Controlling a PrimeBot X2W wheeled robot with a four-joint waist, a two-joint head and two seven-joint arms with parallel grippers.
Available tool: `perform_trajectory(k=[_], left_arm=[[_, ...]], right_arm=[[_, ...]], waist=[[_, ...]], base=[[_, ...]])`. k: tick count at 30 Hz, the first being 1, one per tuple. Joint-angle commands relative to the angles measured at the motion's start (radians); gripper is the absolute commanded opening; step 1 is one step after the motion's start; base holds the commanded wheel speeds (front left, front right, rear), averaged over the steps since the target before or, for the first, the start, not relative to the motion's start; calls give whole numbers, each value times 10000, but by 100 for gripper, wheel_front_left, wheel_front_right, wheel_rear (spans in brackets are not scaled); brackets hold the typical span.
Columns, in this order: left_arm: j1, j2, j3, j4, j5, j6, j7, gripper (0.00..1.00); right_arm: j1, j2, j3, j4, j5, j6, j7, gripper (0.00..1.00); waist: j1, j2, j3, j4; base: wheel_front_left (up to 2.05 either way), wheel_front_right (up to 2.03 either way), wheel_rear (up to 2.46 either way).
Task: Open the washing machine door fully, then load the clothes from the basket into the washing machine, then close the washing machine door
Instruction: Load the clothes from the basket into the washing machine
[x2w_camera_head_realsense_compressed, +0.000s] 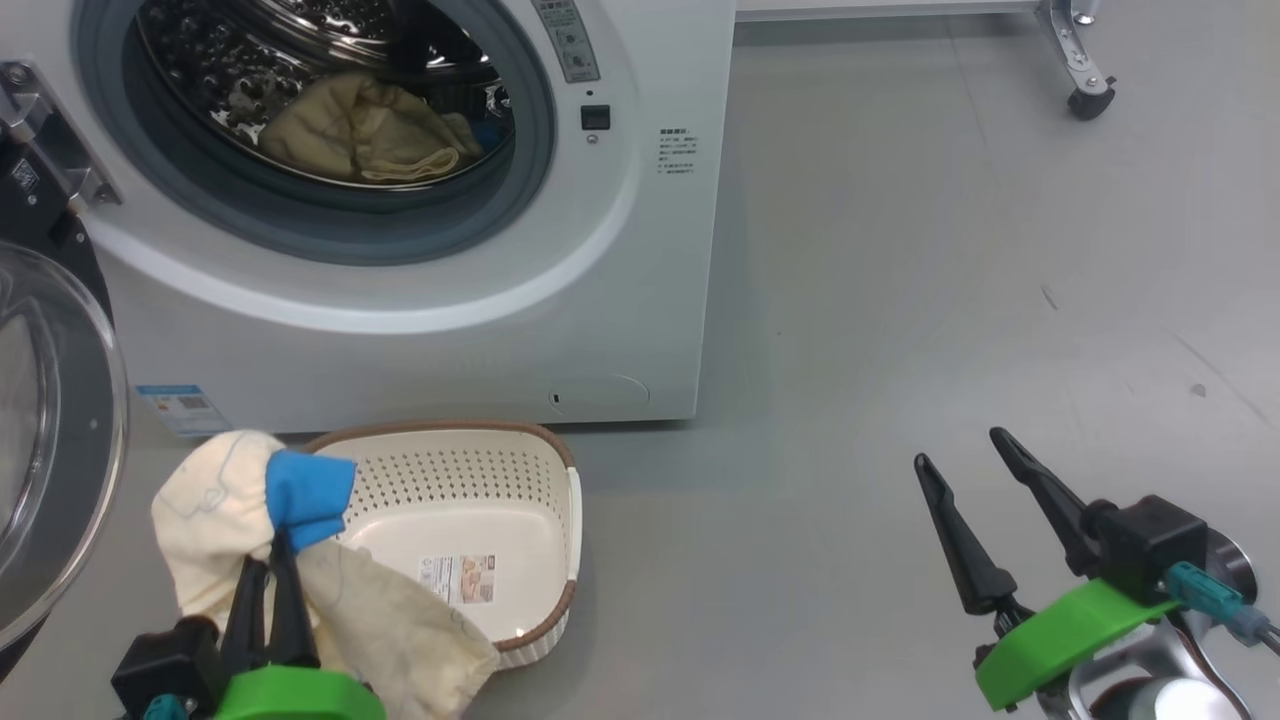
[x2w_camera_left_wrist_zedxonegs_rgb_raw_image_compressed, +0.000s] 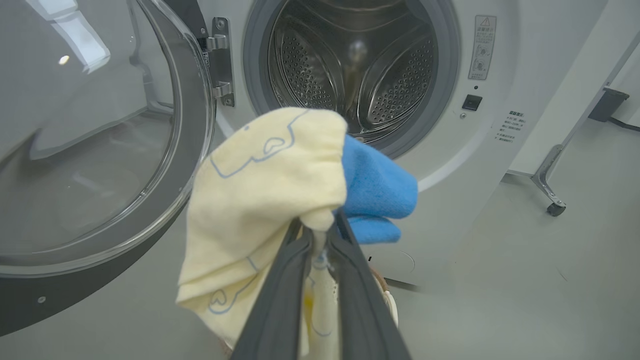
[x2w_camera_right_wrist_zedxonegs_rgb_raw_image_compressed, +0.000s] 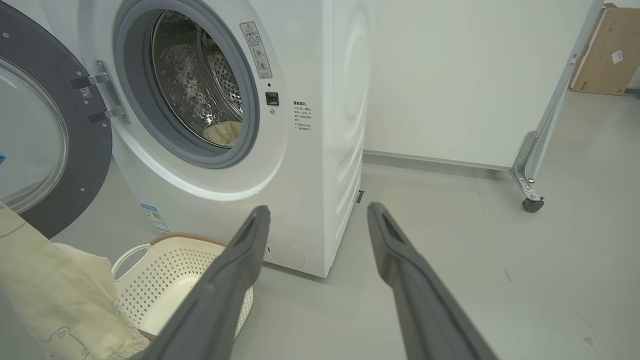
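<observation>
While the left claw (x2w_camera_head_realsense_compressed: 272, 560) is clamping tight on the clothes (x2w_camera_head_realsense_compressed: 215, 500), the cream fabric with its blue patch is hanging just beside the basket (x2w_camera_head_realsense_compressed: 450, 480), in front of the washing machine (x2w_camera_head_realsense_compressed: 600, 300). By the look of it, loading is under way: the door (x2w_camera_head_realsense_compressed: 60, 450) is standing swung wide at the left, and another cream garment (x2w_camera_head_realsense_compressed: 360, 130) is lying in the drum (x2w_camera_left_wrist_zedxonegs_rgb_raw_image_compressed: 350, 65).

To do this step well, the arm is probably needing to raise the bundle above the grey gasket (x2w_camera_head_realsense_compressed: 330, 225) before going in. It should then carry it deep enough that the trailing tail is not draping over the lip when the claw lets go.

The right claw (x2w_camera_head_realsense_compressed: 958, 448) is hanging open over the floor (x2w_camera_head_realsense_compressed: 900, 250), well apart from everything.

The head view is showing the garment inside and the basket's bare bottom. In the left wrist view the held fabric is covering the drum's lower part, though the straight path into the opening is showing plainly. The right wrist view is adding the basket's white handle (x2w_camera_right_wrist_zedxonegs_rgb_raw_image_compressed: 127, 255).
</observation>
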Motion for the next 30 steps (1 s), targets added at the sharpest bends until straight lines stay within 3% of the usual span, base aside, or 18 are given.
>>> perform_trajectory(k=[1, 8, 18, 30], left_arm=[[-578, 148, 415, -282, 15, 115, -119, 0], [-1338, 172, 429, 196, -164, -32, 19, 0], [-3669, 643, 800, 1745, -664, -412, 933, 0], [-7742, 2098, 1428, 4248, -1313, -1061, 2816, 0]], right_arm=[[-490, -38, 238, -411, 14, 35, -21, 100], [-687, -35, 365, -428, 177, 35, -132, 100], [-1505, -34, 708, -222, 540, 35, -615, 100], [-2926, -34, 1556, 625, 1217, 35, -1652, 100]], waist=[[0, 0, 74, -64], [0, 0, 571, -395], [0, 0, 2177, -1256], [0, 0, 4428, -2293]], base=[[0, 0, 0], [0, 0, 0], [0, 0, 0], [0, 0, 0]])
